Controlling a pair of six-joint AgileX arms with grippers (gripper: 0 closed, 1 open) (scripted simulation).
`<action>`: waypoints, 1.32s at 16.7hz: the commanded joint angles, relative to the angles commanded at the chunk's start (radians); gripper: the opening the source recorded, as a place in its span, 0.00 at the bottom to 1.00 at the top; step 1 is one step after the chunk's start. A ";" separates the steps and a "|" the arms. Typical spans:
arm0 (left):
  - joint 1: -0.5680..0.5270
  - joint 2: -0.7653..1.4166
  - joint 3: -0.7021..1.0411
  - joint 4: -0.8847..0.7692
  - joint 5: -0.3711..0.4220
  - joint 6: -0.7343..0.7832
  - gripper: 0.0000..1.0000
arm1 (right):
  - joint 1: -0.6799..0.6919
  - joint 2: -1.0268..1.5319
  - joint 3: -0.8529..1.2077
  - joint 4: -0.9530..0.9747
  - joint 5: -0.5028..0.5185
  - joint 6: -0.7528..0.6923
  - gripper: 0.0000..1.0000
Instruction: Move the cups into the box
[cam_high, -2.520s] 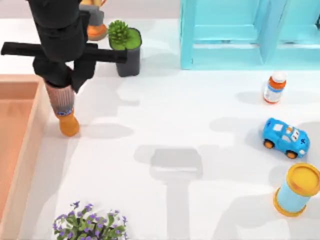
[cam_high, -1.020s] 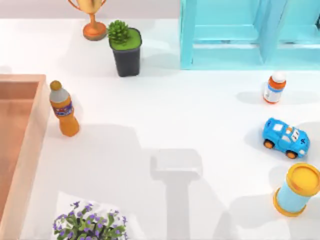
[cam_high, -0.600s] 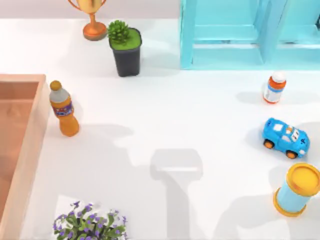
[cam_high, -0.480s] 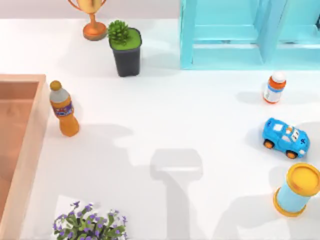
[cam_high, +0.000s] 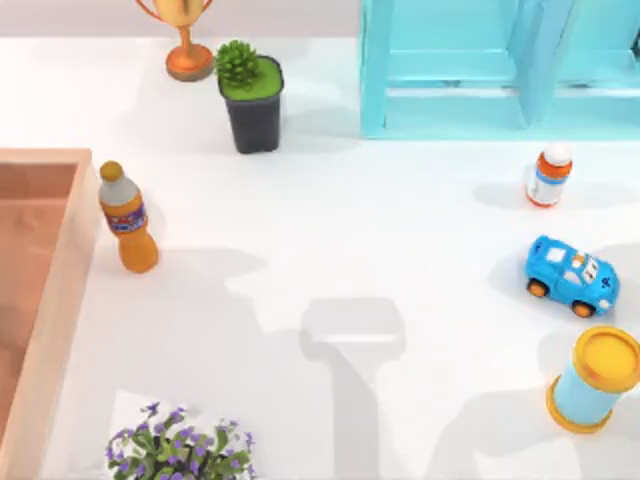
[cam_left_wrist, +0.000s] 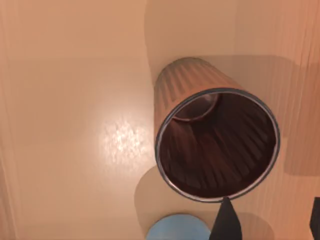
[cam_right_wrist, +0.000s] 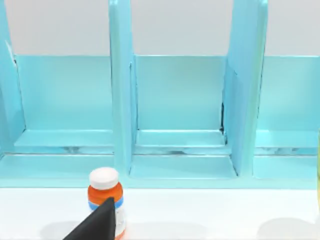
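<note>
The dark brown ribbed cup stands upright on the reddish-brown floor of the box, mouth up, seen from above in the left wrist view. Beside it, at the picture's edge, shows part of the light blue cup. My left gripper hangs above the box, open, its dark fingertips apart and clear of the brown cup's rim. In the top view the box's light-wood wall runs along the table's left edge. A dark part of my right gripper faces the shelf.
An orange bottle stands close to the box's wall. At the back are a trophy, a black plant pot and a turquoise shelf. At right are a pill bottle, toy car and yellow-lidded cylinder. Purple flowers sit front left.
At first my left arm held the brown cup over the orange bottle by the box wall. It has since left the top view leftward, and the shadows shifted slightly.
</note>
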 joint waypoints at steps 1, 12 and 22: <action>0.000 0.000 0.000 0.000 0.000 0.000 0.68 | 0.000 0.000 0.000 0.000 0.000 0.000 1.00; 0.000 0.000 0.000 0.000 0.000 0.000 1.00 | 0.000 0.000 0.000 0.000 0.000 0.000 1.00; -0.001 0.026 0.287 -0.262 0.002 -0.003 1.00 | 0.000 0.000 0.000 0.000 0.000 0.000 1.00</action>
